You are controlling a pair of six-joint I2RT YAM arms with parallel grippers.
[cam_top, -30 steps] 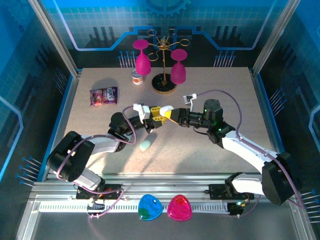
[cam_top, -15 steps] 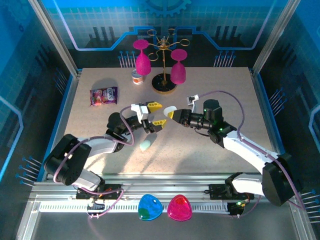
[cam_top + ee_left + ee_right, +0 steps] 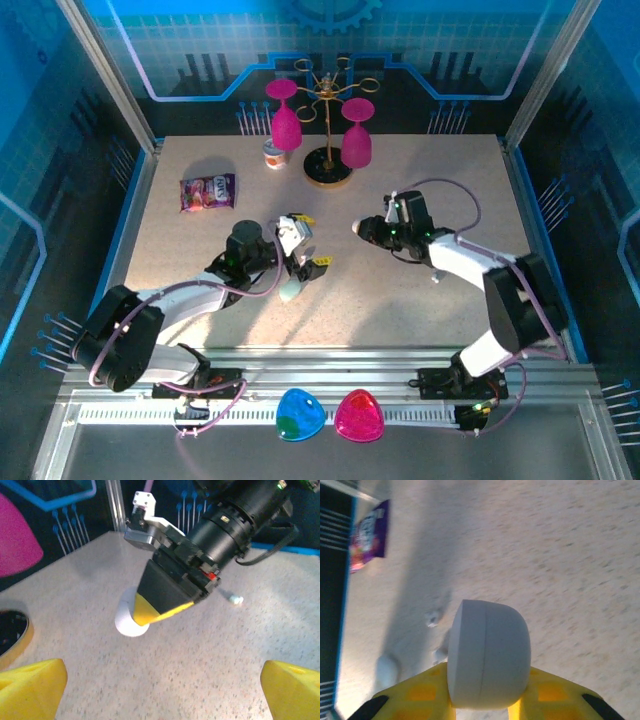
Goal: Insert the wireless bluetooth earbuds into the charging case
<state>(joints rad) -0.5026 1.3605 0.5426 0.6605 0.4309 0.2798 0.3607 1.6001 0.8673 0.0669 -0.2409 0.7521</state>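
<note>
One charging case [image 3: 487,652] sat pinched in my right hand [image 3: 152,611]; left hand [image 3: 160,687] wide, empty. Slipping, it could knock the earbud [image 3: 234,599] at three o'clock.

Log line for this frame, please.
left gripper: open, empty | right gripper: holding white case | earbud: loose on table

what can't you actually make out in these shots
white case: its inside, right wrist view, its own shell faces the camera
same case, left wrist view: mostly hidden behind the right end effector
earbud: too small to tell its orientation, left wrist view
snack packet: print blurred, right wrist view
</note>
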